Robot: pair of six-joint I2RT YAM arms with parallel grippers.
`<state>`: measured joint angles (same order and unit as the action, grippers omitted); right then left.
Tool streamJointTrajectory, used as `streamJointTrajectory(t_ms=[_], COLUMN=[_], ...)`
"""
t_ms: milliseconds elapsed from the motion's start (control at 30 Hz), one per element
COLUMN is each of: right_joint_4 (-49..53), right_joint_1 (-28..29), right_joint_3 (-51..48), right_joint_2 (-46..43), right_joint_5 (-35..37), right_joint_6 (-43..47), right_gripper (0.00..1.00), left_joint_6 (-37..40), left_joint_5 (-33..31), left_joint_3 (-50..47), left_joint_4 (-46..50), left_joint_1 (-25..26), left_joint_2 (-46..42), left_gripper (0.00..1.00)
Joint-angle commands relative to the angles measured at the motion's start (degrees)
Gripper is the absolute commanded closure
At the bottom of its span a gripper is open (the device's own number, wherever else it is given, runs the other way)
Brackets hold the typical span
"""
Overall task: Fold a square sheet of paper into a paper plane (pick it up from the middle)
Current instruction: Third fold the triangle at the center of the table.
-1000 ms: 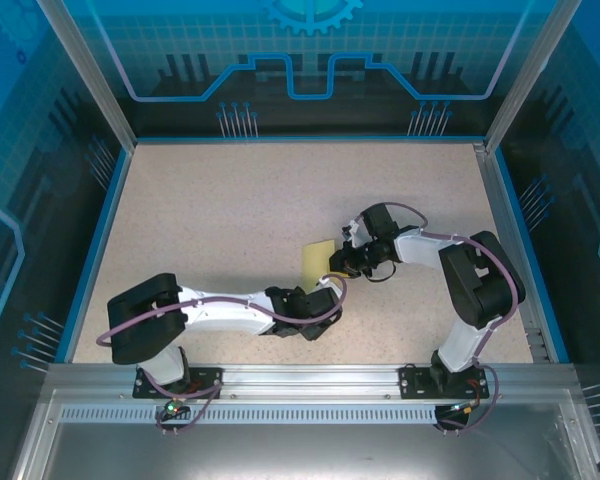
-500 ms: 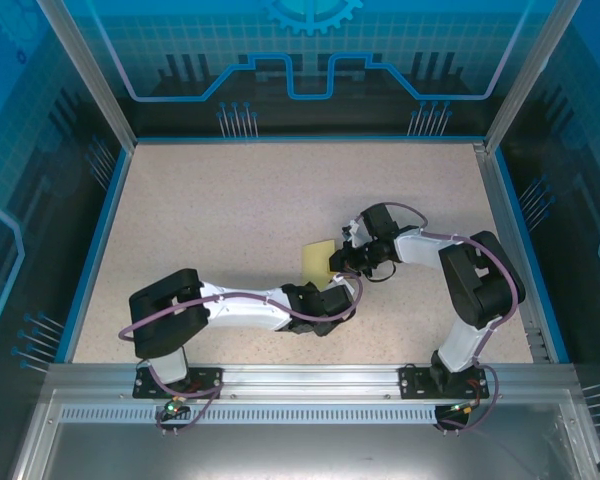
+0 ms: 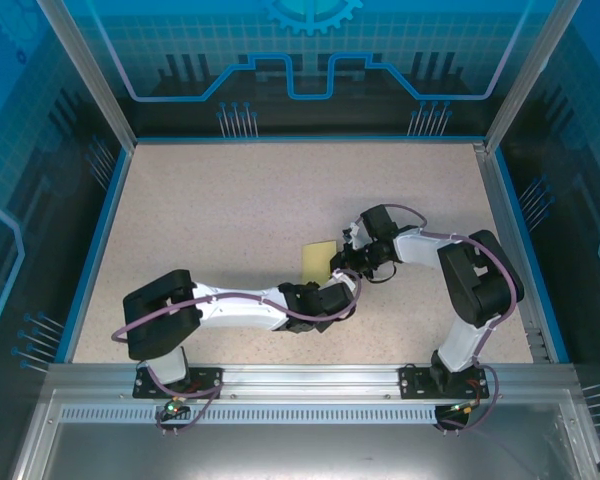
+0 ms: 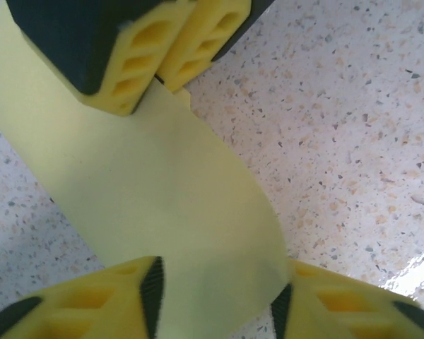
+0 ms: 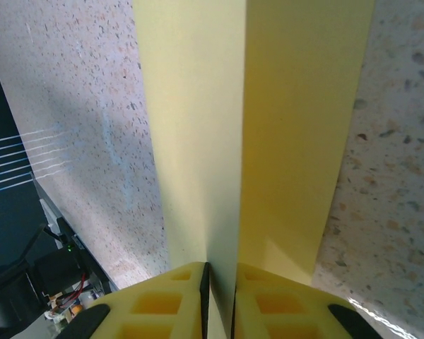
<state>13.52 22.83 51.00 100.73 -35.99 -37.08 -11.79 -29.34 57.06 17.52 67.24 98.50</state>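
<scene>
The right wrist view shows the right gripper [image 5: 219,282] slightly open around the folded square sheet of paper [image 5: 297,106]. The left wrist view shows the left gripper [image 4: 215,304] spread wide, straddling the sheet's end. From above, both arms bend inward, low over the table [image 3: 230,200].

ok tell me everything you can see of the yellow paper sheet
The paper sheet is plain pale yellow, thin and unmarked, with a lengthwise crease splitting it into two panels in the right wrist view. It bows over the speckled table mid-workspace. The right gripper is slightly open at one side edge; the open left gripper straddles one end.
</scene>
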Motion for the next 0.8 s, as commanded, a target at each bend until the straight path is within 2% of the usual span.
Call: streamJointTrajectory(t_ms=[0, 233, 400, 767], right_joint_4=[2.1, 2.8, 3.1, 5.1], right_joint_1=[-0.8, -0.9, -0.9, -1.6], right_joint_3=[1.5, 1.7, 1.8, 2.5], right_joint_2=[0.7, 0.6, 0.4, -1.2], right_joint_5=[0.2, 0.2, 0.3, 0.9], right_joint_6=[1.0, 1.5, 1.7, 3.0], right_gripper=[0.83, 0.83, 0.82, 0.76], left_joint_6=[-0.8, -2.0, -2.4, -4.1], left_joint_5=[-1.0, -1.2, 0.9, 16.1], left_joint_3=[-0.6, -0.9, -1.8, -5.9], left_joint_4=[-0.6, -0.2, -0.9, -5.6], left_joint_1=[0.3, -0.1, -1.6, -8.3], left_joint_2=[-1.7, -2.0, -3.1, -7.5], left_gripper=[0.64, 0.88, 1.0, 1.0])
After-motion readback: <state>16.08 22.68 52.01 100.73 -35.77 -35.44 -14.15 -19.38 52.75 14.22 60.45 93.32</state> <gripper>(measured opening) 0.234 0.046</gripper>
